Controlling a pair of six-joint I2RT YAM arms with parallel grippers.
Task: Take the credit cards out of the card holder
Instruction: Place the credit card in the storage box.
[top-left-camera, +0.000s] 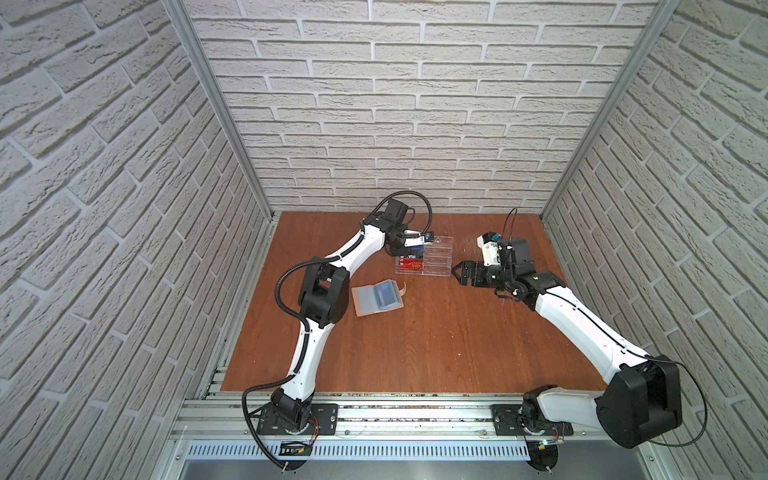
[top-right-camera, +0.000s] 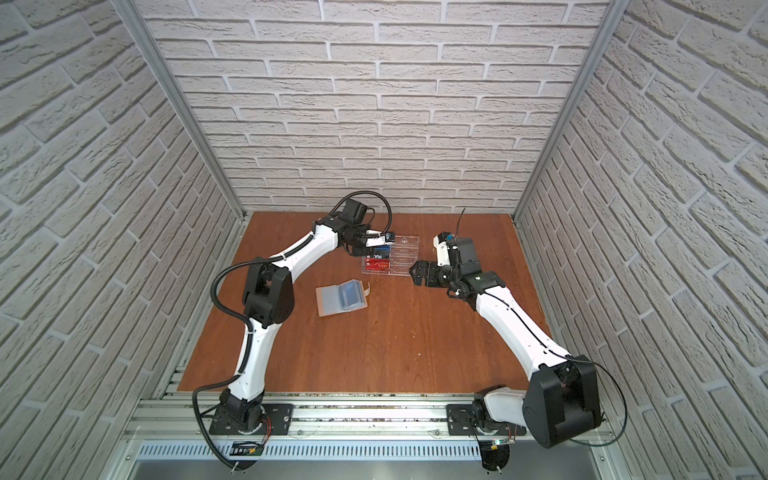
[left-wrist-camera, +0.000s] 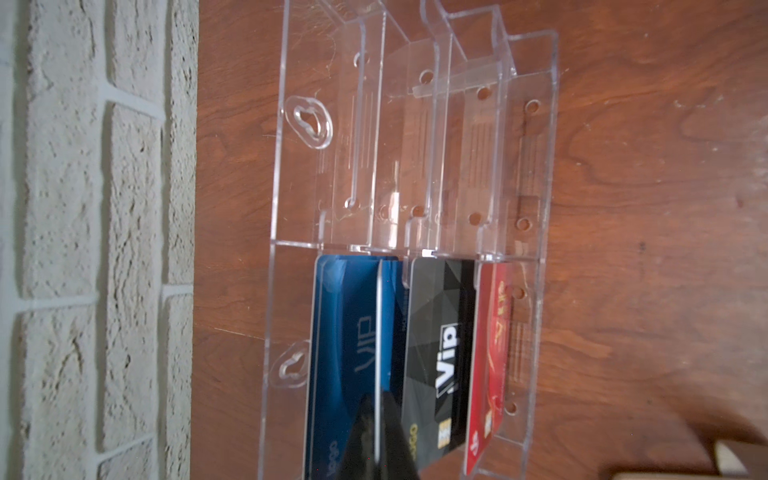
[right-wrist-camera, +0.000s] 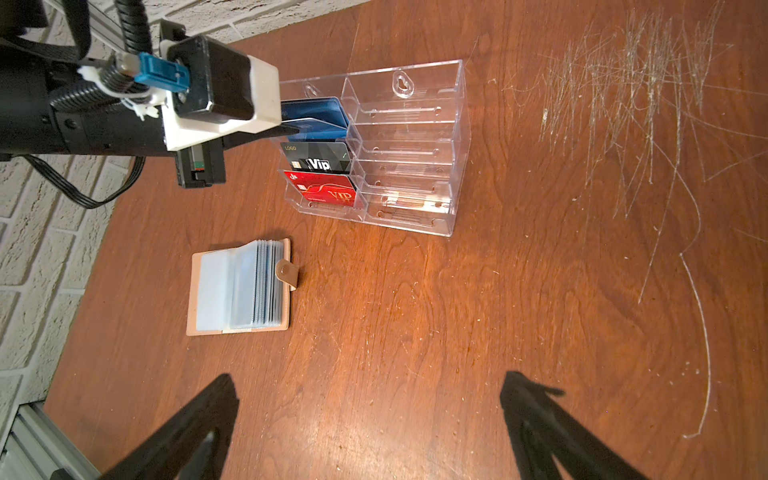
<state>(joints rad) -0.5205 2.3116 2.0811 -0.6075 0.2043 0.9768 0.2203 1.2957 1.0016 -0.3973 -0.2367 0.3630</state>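
Right wrist view. Item: card holder (right-wrist-camera: 239, 286), a tan booklet, lies open and flat on the worktop (right-wrist-camera: 498, 311) with its snap tab toward the clear rack (right-wrist-camera: 407, 145). The frosted sleeves are fanned up, which keeps the pockets reachable. Whether any sleeve holds a card cannot be told.

Item: credit cards (right-wrist-camera: 316, 109), blue. One stands in the rearmost tier of the rack column nearer the left arm. The held blue card (right-wrist-camera: 322, 131) sits just in front of it and behind the black VIP card (right-wrist-camera: 318, 160). The left end effector (left-wrist-camera: 377, 415) is clamped on its short end, probably so the free length can slide into a slot. Whether it is seated cannot be told.

Item: red VIP card (right-wrist-camera: 324, 189), front tier. The other rack column is empty.

Item: right end effector (right-wrist-camera: 368, 378), jaws wide and empty, above bare wood, apart from the rack.

Room: there is open worktop between holder and rack and around the holder. The brick wall (left-wrist-camera: 83, 208) is near behind the rack, so withdrawal looks easier forward or upward.
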